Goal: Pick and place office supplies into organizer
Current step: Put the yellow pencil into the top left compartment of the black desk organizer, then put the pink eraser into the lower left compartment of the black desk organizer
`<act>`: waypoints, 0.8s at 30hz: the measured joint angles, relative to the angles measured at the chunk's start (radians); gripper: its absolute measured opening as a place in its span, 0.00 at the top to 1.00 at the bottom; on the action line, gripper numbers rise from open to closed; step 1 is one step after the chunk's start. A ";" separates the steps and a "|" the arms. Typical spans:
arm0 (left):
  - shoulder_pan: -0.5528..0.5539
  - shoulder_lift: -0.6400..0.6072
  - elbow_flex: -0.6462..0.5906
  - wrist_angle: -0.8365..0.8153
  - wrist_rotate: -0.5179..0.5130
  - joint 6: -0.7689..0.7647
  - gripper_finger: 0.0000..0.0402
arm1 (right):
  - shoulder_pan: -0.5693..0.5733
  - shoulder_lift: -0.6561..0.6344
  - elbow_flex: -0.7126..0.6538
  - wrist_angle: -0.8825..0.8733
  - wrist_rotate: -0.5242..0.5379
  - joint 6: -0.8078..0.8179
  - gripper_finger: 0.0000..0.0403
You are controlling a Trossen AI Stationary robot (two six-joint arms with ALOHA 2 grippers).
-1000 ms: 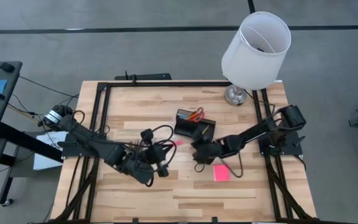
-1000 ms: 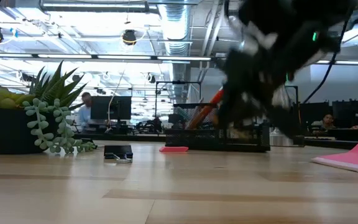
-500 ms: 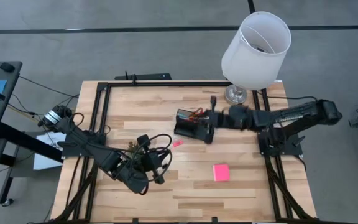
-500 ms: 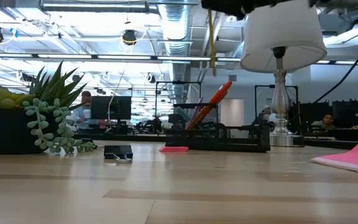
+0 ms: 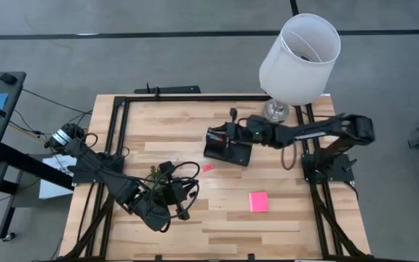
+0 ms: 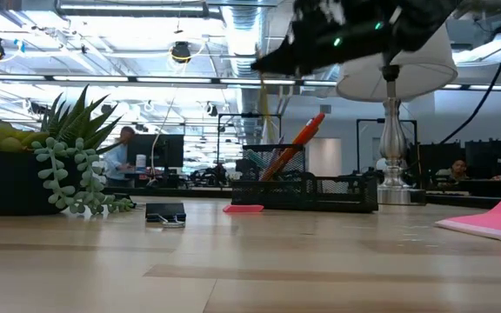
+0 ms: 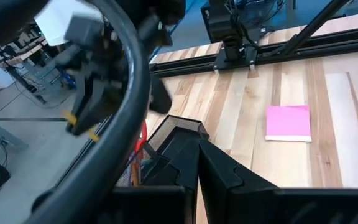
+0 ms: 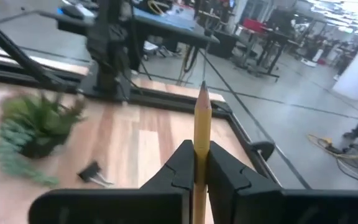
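Right claw (image 8: 199,163) grips yellow pencil (image 8: 201,134); lamp (image 5: 297,54) beside organizer (image 5: 228,146).

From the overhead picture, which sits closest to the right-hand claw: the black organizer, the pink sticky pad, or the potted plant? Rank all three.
Right gripper holds a pencil.
1. Organizer: directly beneath it.
2. Pink sticky pad: toward the table's front.
3. Plant: by the left arm.

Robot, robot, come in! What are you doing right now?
Right gripper shut on pencil, above organizer. Left gripper shut, idle near plant. Nothing in the way.
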 joint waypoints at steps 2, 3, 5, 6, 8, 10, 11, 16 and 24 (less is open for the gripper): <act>0.000 0.000 0.000 -0.007 0.000 -0.001 1.00 | -0.008 0.057 0.000 0.057 0.003 0.003 0.97; 0.000 0.000 0.000 -0.008 0.000 -0.001 1.00 | -0.013 0.082 0.000 0.078 0.003 0.007 0.97; 0.001 0.000 0.000 -0.011 0.000 -0.002 1.00 | -0.022 0.129 0.000 0.116 0.003 0.025 0.94; 0.001 0.000 0.000 -0.011 0.000 -0.002 1.00 | -0.026 0.148 0.000 0.123 0.003 0.028 0.93; 0.001 0.000 0.000 -0.012 0.000 -0.002 1.00 | -0.034 0.184 0.000 0.131 0.003 0.029 0.89; 0.001 0.000 0.000 -0.015 0.000 -0.003 1.00 | -0.042 0.202 -0.001 0.122 0.005 0.029 0.86; 0.001 0.000 0.000 -0.016 0.000 -0.003 1.00 | -0.042 0.208 -0.001 0.132 0.007 0.029 0.84; 0.001 0.000 0.000 -0.020 0.000 -0.013 1.00 | -0.052 0.207 -0.001 0.136 0.011 0.026 0.80; 0.001 0.000 0.000 -0.025 0.001 -0.064 1.00 | -0.023 0.034 -0.001 0.096 0.040 0.020 0.73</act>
